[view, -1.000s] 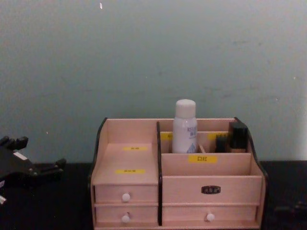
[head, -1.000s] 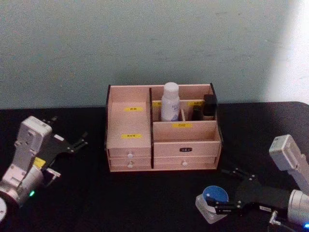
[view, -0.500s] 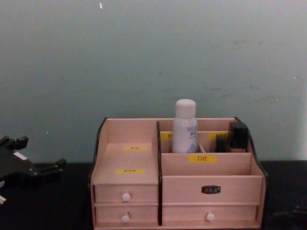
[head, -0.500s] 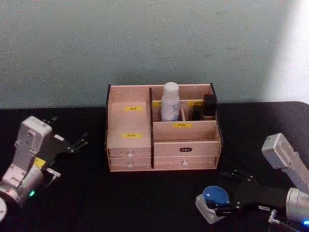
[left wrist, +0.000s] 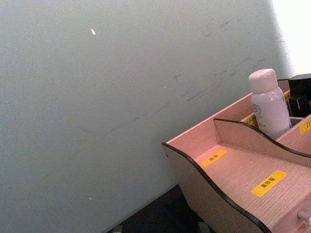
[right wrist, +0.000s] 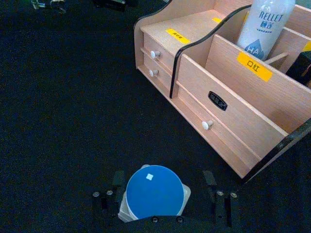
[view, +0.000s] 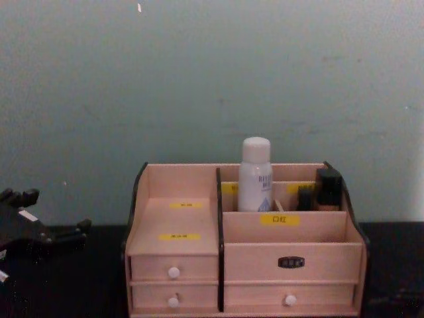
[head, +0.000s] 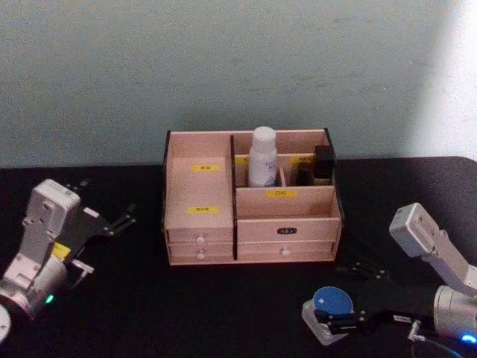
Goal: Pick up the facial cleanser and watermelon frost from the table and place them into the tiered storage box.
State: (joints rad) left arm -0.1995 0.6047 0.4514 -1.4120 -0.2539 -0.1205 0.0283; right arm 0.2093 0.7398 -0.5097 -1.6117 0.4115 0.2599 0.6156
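1. Your right arm (head: 456, 302) reaches in from the lower right of the head view, its white wrist housing (head: 417, 231) raised and tilted above the forearm.
2. Your right gripper (head: 349, 295) sits low and points toward the robot's left; in the right wrist view its two black fingers (right wrist: 118, 187) stand wide apart.
3. Your left arm (head: 41, 239) is parked at the far left, angled upward.
4. Your left gripper (head: 106, 198) hangs there with its fingers spread, aimed forward and inward.
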